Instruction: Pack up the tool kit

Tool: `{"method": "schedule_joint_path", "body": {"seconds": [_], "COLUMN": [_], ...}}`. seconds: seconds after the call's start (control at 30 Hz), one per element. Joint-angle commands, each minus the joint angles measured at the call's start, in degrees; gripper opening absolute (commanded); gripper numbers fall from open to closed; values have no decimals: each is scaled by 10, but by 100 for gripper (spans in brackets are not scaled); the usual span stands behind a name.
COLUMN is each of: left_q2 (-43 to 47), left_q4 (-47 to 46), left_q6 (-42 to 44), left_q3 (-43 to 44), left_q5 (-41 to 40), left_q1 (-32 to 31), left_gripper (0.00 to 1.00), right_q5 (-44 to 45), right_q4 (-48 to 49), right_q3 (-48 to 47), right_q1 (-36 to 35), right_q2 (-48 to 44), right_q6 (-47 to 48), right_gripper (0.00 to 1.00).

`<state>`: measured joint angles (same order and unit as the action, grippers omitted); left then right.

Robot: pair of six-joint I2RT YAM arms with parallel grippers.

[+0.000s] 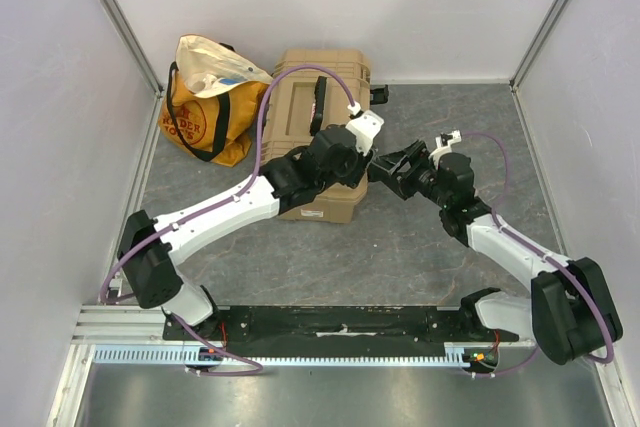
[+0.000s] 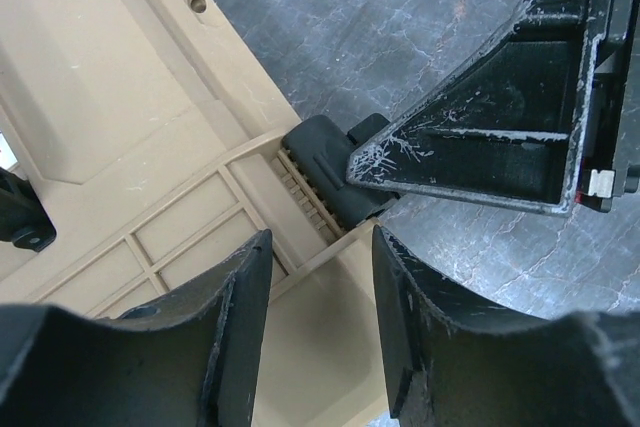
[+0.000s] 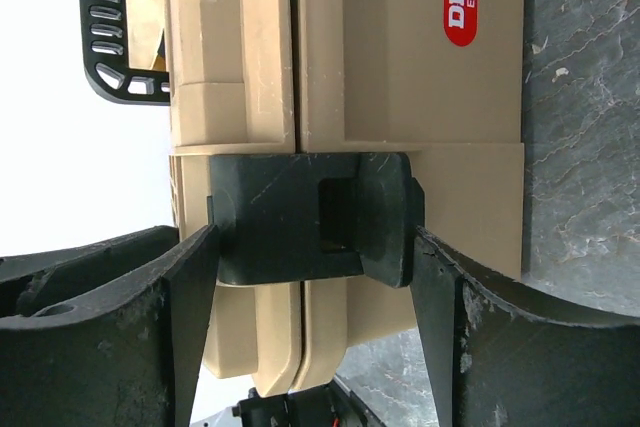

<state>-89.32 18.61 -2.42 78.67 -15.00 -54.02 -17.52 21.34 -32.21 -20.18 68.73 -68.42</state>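
The tan ribbed toolbox lies closed on the grey table, black handle on top. No hand tools show. My left gripper hovers open over the box's near right corner; in the left wrist view its jaws stand apart above the tan lid, holding nothing. My right gripper is at the box's right side. In the right wrist view it is wide open, straddling the black latch, fingertips close to or touching its two sides. That latch also shows in the left wrist view.
An orange-yellow cloth bag leans against the box's left side at the back left. White walls close the table on three sides. A second black latch sticks out at the box's far right. Grey tabletop lies right of the box.
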Motion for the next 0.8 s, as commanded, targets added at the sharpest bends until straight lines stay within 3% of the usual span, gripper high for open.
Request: {"method": "schedule_joint_path", "body": {"seconds": [0.0, 0.13, 0.77], "left_q2": [-56, -56, -78], "left_q4": [96, 104, 133], "left_q6": [-51, -59, -73], "left_q3": [-15, -10, 21], "left_q5": [-32, -42, -63], "left_q1": [10, 10, 9], "left_gripper": [52, 52, 53], "right_q5": [-16, -12, 35], "right_q4": [-28, -38, -84], "right_q3": [-25, -29, 19], "right_q1": [-22, -25, -35], "right_q2": [32, 46, 32], "right_q6": [45, 57, 106], "right_gripper": [77, 75, 93]}}
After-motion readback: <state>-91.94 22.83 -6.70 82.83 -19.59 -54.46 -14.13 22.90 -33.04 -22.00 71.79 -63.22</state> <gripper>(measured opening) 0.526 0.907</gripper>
